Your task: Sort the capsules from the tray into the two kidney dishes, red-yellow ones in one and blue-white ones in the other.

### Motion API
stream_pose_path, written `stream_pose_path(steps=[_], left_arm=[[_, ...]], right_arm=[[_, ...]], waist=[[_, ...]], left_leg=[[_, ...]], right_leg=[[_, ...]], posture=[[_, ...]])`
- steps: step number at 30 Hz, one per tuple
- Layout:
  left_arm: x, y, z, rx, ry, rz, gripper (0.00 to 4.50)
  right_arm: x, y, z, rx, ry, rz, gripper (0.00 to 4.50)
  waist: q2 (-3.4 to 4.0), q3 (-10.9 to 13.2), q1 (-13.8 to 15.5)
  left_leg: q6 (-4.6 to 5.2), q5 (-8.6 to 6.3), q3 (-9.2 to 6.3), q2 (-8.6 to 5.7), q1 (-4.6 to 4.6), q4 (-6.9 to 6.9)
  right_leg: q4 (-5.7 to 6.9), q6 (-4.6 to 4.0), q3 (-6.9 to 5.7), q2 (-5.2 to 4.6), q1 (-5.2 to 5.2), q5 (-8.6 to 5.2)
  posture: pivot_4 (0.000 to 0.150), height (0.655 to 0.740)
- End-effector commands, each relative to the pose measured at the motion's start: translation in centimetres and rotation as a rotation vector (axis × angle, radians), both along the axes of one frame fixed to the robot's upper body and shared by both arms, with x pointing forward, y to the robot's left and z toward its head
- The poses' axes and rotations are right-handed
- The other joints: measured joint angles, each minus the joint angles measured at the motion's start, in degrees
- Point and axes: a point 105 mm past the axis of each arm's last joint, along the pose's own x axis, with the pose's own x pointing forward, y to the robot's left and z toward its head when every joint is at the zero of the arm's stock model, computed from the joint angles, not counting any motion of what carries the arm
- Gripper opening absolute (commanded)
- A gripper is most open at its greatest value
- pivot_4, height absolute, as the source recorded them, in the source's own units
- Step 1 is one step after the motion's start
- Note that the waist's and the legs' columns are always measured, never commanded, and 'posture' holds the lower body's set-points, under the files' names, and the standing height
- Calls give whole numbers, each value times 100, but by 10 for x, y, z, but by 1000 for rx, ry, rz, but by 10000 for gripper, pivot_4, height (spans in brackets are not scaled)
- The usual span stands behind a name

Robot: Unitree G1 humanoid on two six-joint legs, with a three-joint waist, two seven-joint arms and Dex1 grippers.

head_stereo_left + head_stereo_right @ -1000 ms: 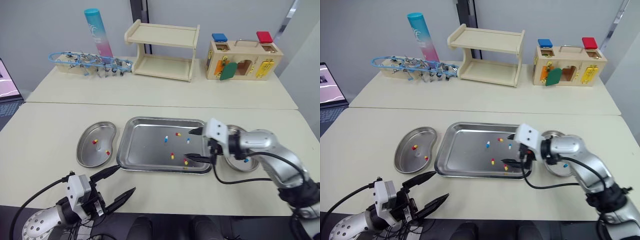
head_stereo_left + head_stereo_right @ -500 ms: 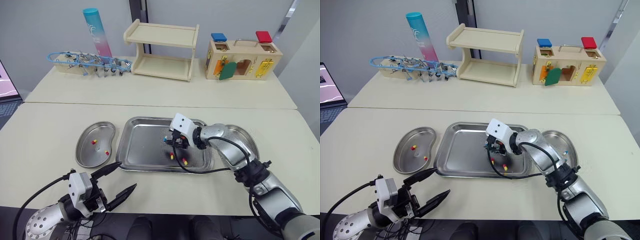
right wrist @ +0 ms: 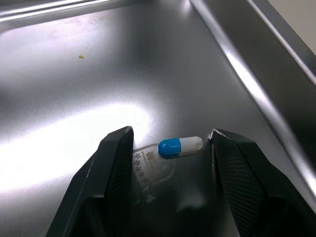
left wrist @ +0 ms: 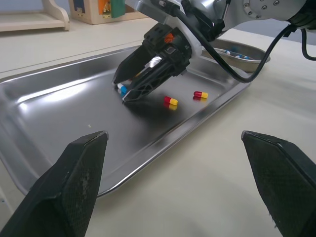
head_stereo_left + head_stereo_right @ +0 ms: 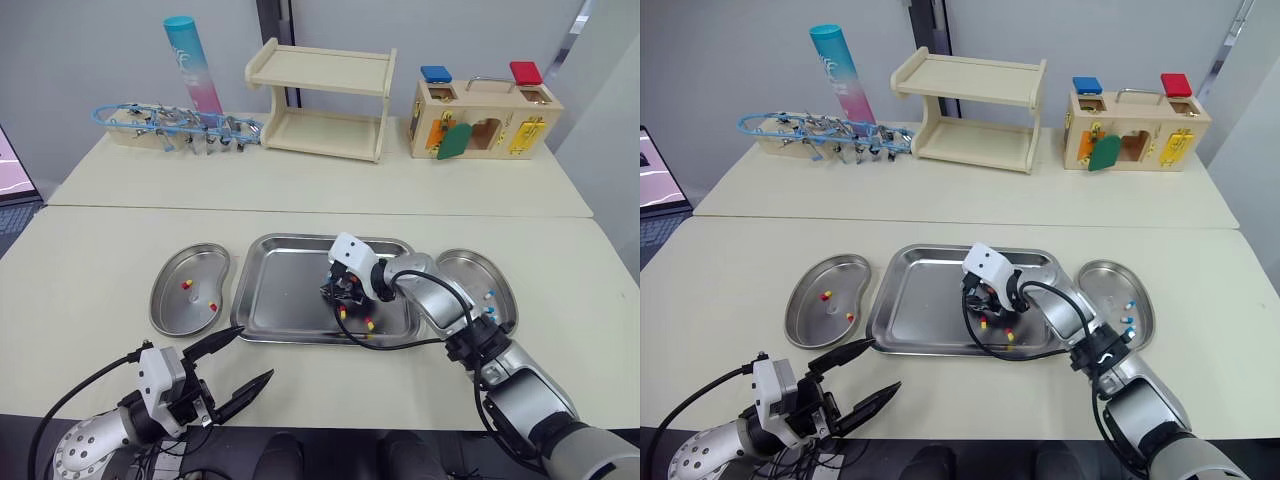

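The steel tray point(image 5: 280, 300) lies mid-table. My right gripper point(image 5: 338, 291) points down into its middle, open, with a blue-white capsule point(image 3: 180, 146) lying on the tray floor between its fingertips point(image 3: 121, 143). Two red-yellow capsules point(image 5: 343, 312) point(image 5: 369, 323) lie just in front of it. The left kidney dish point(image 5: 170, 300) holds two red-yellow capsules point(image 5: 185, 284). The right kidney dish point(image 5: 503, 275) holds blue-white capsules point(image 5: 489, 295). My left gripper point(image 5: 253, 355) hovers open and empty near the table's front edge, short of the tray's front left corner.
On the far table stand a wooden shelf point(image 5: 322, 100), a blue-pink tube point(image 5: 195, 65), a rack of metal tools point(image 5: 175, 128) and a wooden latch box point(image 5: 483, 120). A seam point(image 5: 150, 207) divides the two tables.
My right gripper has moved left from the tray's right edge to its middle and come down around the blue-white capsule. The left gripper has stayed put.
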Motion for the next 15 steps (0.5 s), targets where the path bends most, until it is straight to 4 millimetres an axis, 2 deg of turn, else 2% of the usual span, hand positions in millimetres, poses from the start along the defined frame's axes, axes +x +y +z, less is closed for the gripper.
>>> stream_pose_path(steps=[1, 11, 15], left_arm=[[-2, -2, 4, 12, -24, -14, 45000], [-4, -4, 2, 12, -18, -14, 45000], [-3, -5, 2, 10, -18, -17, 45000]], right_arm=[[4, 3, 6, -12, -43, 26, 27757], [5, -7, -7, -58, -44, 83, 27757], [4, -10, -15, -56, 9, 85, 27757]], waist=[[0, 0, -9], [1, -1, -13], [1, -2, -13]], left_leg=[[0, 0, 1, 0, 0, 0], [0, 0, 1, 0, 2, -1], [0, 0, 1, 0, 3, -1]], right_leg=[[0, 0, 1, 0, 0, 0], [0, 0, 1, 0, 1, 0], [0, 0, 1, 0, 2, 0]], posture=[[1500, 7400], [1500, 7400], [1500, 7400]])
